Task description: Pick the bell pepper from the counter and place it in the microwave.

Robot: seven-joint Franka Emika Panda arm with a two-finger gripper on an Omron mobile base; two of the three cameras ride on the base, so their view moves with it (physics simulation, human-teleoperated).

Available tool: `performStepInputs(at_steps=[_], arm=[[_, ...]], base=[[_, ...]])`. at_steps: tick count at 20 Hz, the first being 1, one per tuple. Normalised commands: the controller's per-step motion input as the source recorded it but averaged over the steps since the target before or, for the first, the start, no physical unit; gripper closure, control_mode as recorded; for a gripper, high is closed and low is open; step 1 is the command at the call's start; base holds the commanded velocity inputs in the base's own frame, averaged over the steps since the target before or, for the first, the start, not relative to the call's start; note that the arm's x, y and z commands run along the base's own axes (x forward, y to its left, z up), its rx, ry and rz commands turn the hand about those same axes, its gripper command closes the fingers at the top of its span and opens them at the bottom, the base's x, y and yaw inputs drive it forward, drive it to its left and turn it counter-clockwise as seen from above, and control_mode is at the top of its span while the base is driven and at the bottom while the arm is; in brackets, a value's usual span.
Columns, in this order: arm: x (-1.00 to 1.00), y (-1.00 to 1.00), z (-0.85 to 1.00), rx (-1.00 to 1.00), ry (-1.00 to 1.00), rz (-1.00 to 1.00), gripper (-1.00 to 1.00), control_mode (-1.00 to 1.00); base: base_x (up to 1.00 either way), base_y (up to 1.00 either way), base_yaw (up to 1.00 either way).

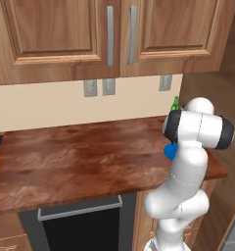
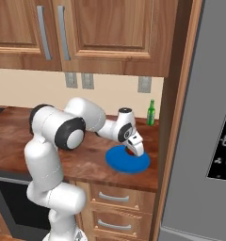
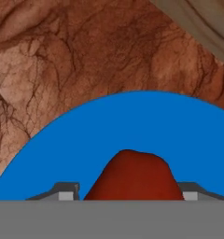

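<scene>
Hand view — blue plate point(image 3: 132, 135): round, flat, lying on the counter point(image 3: 62, 60), taken here as the landmark. Bell pepper point(image 3: 135, 177): dark red lump resting on the plate, close under the camera, between the two finger tips point(image 3: 67, 191), one to each side of it. Whether the tips press on the pepper or stand just clear of it cannot be told; they sit about as far apart as the pepper is broad.

Right base view — gripper point(image 2: 135, 149): lowered onto the plate point(image 2: 119, 162), pointing down, the white arm stretched out to it across the counter point(image 2: 11, 136). Plate: near the counter's front edge and its right-hand end. Green bottle point(image 2: 151, 113): upright, behind the plate against the wall, well apart from it. Grey fridge point(image 2: 209, 117): to the right of the plate, past a wooden side panel. Drawers point(image 2: 112, 200): below the plate, under the counter. Wall outlets point(image 2: 79, 80): above and behind the plate, under the wooden cabinets point(image 2: 110, 33).

Left base view — plate point(image 1: 169, 151): a blue sliver beside the arm. Bottle point(image 1: 176, 103): its top shows behind the plate.
</scene>
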Motion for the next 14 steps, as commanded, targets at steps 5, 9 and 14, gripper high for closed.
performStepInputs(at_steps=[5, 9, 14], arm=[[-0.80, -0.03, 0.10, 0.04, -0.02, 0.00, 1.00, -1.00], [-1.00, 0.06, 0.69, 0.11, -0.17, 0.01, 1.00, -1.00], [-1.00, 0.46, 0.98, 0.04, -0.11, 0.06, 1.00, -1.00]], base=[[0.00, 0.00, 0.00], [0.00, 0.00, 0.00], [0.00, 0.00, 0.00]])
